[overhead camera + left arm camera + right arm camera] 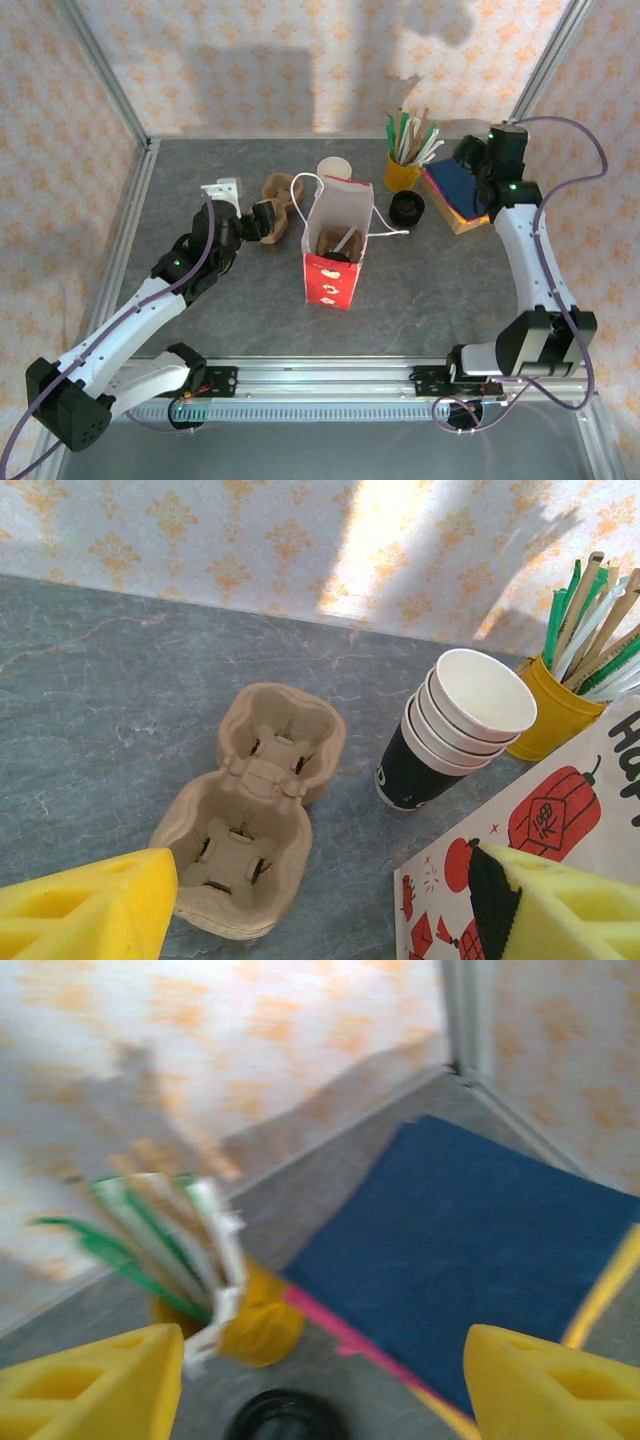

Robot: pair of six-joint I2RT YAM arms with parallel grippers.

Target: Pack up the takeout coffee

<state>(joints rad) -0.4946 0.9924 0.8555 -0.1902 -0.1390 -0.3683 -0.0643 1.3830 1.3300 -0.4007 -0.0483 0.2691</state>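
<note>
Yellow left fingers [80,910] and right fingers [90,1380] apart, empty; stacked cups [455,730] beside carrier [250,810]

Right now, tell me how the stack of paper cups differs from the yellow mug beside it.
The paper cups are white above and black below; the yellow mug is one colour all over. The cups are nested in a stack; the mug stands alone. The top cup is empty; the mug holds sticks. Both are round, open-topped and on the table.
</note>
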